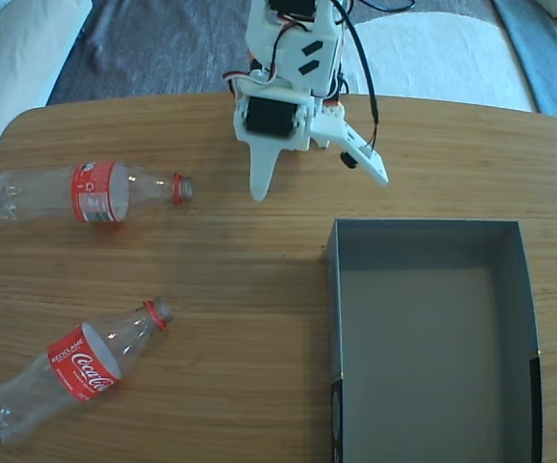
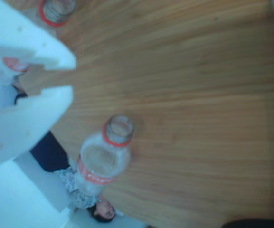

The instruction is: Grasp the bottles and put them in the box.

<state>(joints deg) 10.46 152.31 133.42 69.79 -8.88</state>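
Observation:
Two clear bottles with red labels lie on the wooden table in the fixed view. One bottle lies level at the upper left, its mouth pointing right. The other bottle lies slanted at the lower left. The dark grey-blue box stands at the right with nothing in it. My white gripper hangs open at the top centre, between the upper bottle and the box, touching neither. In the wrist view a bottle shows mouth-on in the middle, and a second red neck ring sits at the top edge beside my fingers.
The table has a rounded far-left corner, with grey carpet and pale cushions beyond it. Black cables run down the arm. A wide strip of bare wood separates the bottles from the box.

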